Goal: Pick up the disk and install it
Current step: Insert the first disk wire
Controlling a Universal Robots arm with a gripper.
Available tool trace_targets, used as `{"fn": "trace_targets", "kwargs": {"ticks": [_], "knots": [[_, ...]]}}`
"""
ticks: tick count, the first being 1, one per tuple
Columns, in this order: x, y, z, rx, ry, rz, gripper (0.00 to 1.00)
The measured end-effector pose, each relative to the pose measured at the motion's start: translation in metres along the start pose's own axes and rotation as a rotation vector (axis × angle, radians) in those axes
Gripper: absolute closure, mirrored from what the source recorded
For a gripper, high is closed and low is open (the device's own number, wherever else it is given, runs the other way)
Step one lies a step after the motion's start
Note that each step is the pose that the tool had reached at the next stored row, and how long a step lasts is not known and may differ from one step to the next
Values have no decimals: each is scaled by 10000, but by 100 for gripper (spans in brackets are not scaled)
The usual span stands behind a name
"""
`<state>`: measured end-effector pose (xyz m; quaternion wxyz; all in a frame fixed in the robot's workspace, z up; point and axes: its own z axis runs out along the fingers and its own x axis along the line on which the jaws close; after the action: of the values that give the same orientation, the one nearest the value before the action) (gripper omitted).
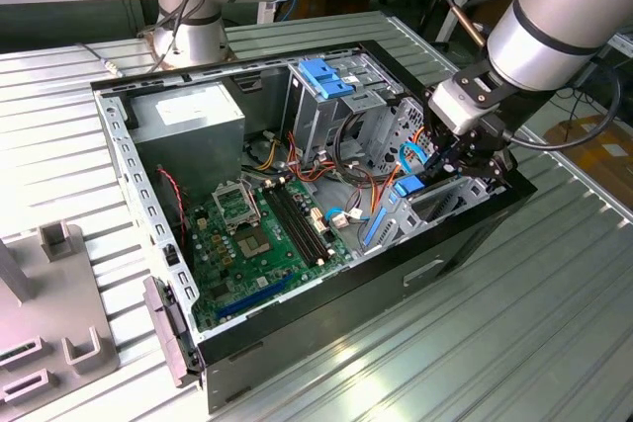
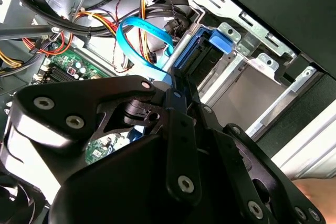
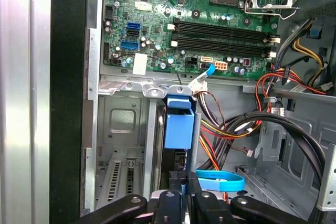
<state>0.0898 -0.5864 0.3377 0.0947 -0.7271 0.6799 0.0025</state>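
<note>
Closely, cables (image 3: 231, 129) (one blue, which the end effector (image 3: 184, 184) grips) crowd the disk.

Bright, even light fell from overhead in the exterior view, laying white glare on the ribbed silver metal table (image 1: 346, 353) and leaving the open black computer case's (image 1: 326, 313) side wall dark. In the second wrist view the black gripper (image 2: 176, 85) carried hard white highlights. In the first wrist view the green motherboard (image 3: 210, 30) was evenly lit, while the disk, grey metal in a light-blue plastic carrier rail (image 3: 178, 129), darkened toward the gripper.
</note>
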Motion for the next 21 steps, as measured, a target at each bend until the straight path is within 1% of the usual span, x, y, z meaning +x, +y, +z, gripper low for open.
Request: {"fn": "trace_targets", "kwargs": {"ticks": [3,4,5,6,11,13,15,17,20,21], "knots": [[1,0,4,2,-7,1,82],[1,0,5,2,-7,0,76],[1,0,4,1,-5,-1,76],[0,0,2,0,-1,-1,70],[0,0,0,0,-1,0,70],[-4,-3,-20,0,-2,0,70],[-11,-9,-60,0,-2,0,70],[-26,-20,-142,0,-1,0,70],[-40,-29,-204,0,0,0,70],[-52,-37,-257,0,-1,0,70]]}}
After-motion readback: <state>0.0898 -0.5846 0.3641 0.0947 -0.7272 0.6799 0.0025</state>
